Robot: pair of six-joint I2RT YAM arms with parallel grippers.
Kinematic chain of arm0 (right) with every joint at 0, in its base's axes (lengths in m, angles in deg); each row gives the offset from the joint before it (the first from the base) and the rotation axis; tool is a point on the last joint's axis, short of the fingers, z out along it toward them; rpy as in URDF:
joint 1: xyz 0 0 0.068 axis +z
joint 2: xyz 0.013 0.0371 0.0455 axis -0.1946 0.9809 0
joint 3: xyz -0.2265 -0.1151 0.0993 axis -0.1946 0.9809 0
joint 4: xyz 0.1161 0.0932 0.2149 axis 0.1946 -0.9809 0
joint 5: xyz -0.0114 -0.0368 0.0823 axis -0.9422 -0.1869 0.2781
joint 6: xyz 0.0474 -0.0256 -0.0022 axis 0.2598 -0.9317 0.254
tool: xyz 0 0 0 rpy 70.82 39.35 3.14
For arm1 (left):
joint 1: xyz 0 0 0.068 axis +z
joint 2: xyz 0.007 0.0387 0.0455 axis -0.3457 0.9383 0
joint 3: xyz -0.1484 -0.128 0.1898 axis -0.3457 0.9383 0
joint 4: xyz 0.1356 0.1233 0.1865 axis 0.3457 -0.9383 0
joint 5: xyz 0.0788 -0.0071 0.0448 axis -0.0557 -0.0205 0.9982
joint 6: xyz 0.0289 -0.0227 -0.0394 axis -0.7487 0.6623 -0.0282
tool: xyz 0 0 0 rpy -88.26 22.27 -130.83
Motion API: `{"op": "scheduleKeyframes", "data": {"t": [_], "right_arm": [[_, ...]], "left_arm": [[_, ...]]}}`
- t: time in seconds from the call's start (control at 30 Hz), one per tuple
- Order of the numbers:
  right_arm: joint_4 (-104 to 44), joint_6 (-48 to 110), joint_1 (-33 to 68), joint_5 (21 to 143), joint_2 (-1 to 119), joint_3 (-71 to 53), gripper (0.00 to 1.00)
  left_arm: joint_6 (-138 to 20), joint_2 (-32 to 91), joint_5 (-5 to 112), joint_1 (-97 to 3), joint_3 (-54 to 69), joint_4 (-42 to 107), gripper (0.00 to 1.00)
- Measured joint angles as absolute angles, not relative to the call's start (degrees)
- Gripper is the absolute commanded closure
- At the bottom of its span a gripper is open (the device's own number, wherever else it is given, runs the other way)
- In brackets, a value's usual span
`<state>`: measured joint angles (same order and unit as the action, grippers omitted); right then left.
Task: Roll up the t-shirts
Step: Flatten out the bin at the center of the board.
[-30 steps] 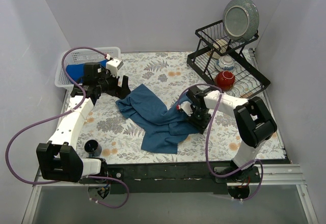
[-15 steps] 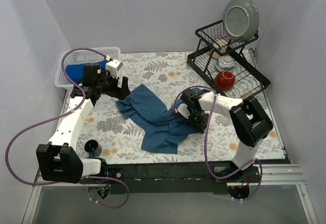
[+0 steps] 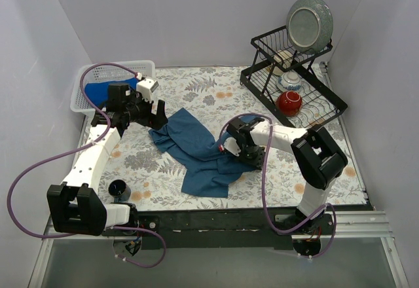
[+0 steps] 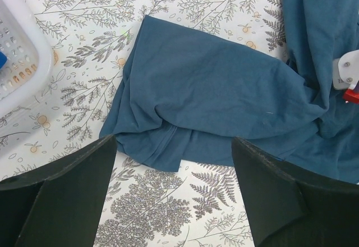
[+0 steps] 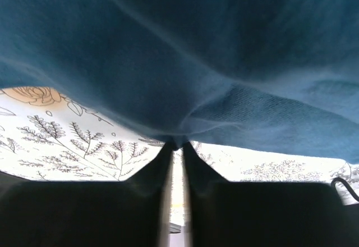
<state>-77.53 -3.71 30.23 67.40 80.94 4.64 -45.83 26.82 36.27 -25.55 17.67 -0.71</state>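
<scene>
Teal-blue t-shirt crumpled mid-table | right gripper clenched on its fold | left gripper spread wide over its left edge | royal-blue t-shirt in basket | dish rack — well apart, far right

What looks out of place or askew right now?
The dark teal t-shirt lies bunched and twisted mid-table, one fold pinched between the right fingers. The royal blue t-shirt sits in the white basket. Nothing looks spilled or damaged.

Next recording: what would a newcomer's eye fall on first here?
The dark teal-blue cloth t-shirt, crumpled mid-table, with the right hand pinching its right edge. Then the open left hand above its far-left corner, and the black wire dish rack with a red bowl at the far right.
</scene>
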Motion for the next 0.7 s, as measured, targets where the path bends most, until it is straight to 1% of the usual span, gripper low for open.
{"op": "scheduleKeyframes", "data": {"t": [0.03,0.2,0.27,0.37,0.43,0.57,0.7], "right_arm": [[-77.46,-4.02,30.45,67.18,81.01,4.62,0.98],[-77.44,-4.72,30.19,67.75,80.15,4.62,0.99],[-76.42,-5.05,28.51,70.85,78.71,5.23,0.99],[-73.75,-5.09,24.18,78.98,74.47,5.42,0.99],[-73.86,-5.02,20.22,83.95,69.66,3.54,0.99],[-73.73,-4.39,13.34,90.52,61.75,-4.19,0.99],[-72.44,-1.35,10.17,94.68,57.27,-8.72,0.99]], "left_arm": [[-45.81,26.82,36.18,-25.53,17.67,-0.69,0.17],[-45.81,26.82,35.90,-25.53,17.69,-0.71,0.17],[-45.83,26.82,35.73,-25.53,17.69,-0.76,0.17],[-46.56,26.82,35.40,-25.53,17.71,-0.98,0.18],[-47.93,26.82,34.98,-25.53,17.71,-1.76,0.18],[-51.76,26.56,34.11,-25.53,18.43,-3.97,0.18],[-56.63,25.73,34.02,-25.53,20.60,-6.85,0.19]]}}
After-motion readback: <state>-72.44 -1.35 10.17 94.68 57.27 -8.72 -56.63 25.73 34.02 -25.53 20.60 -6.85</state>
